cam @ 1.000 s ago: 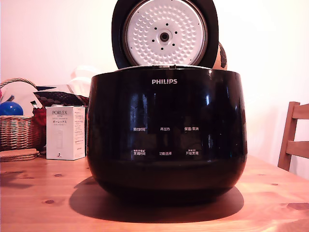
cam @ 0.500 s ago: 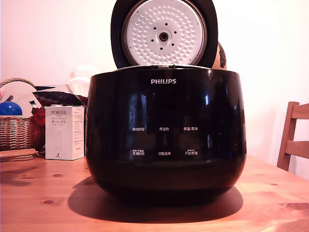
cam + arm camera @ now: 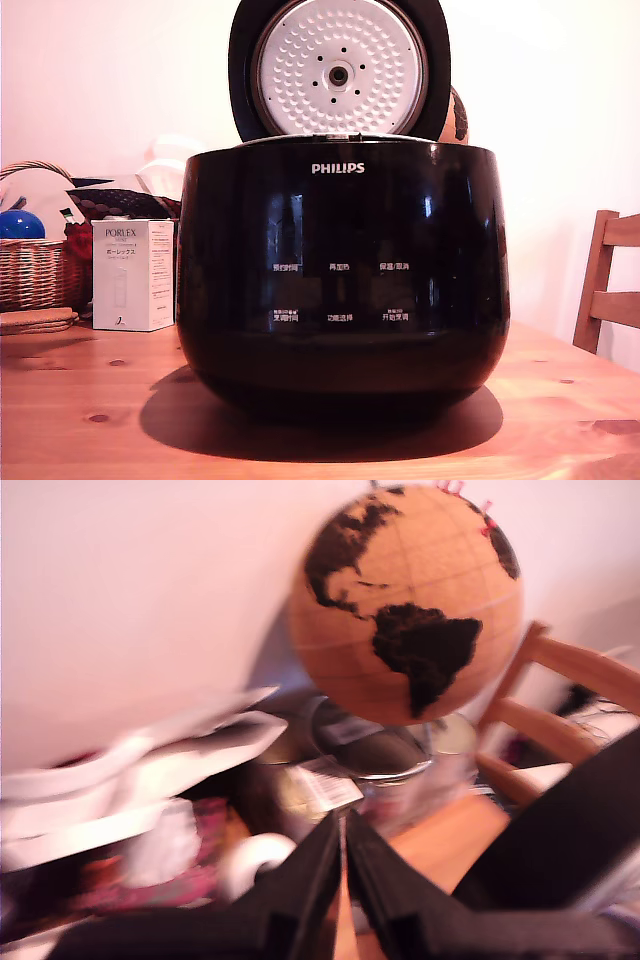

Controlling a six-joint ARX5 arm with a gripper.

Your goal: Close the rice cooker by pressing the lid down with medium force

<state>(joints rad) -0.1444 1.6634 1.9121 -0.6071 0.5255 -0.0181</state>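
Since 1 second ago the exterior view has drifted a touch: the rice cooker (image 3: pixel 342 275) and the PORLEX box (image 3: pixel 133 275) sit slightly further toward that view's left; lid angle looks unchanged. Cooker stands mid-table on the wooden table (image 3: pixel 80 420), PHILIPS logo and 2 rows of white labels facing the camera. The lid (image 3: pixel 340 70) is up, upright behind the pot, dimpled white inner plate and centre hole showing. Wicker basket (image 3: pixel 40 265) at the exterior view's left, chair (image 3: pixel 608 290) at its right. Wrist view, blurred: gripper (image 3: pixel 343 865) with jaws nearly together, thin gap, nothing between them. Cork globe (image 3: pixel 405 600) beyond it, partly hidden behind the lid in the exterior view.
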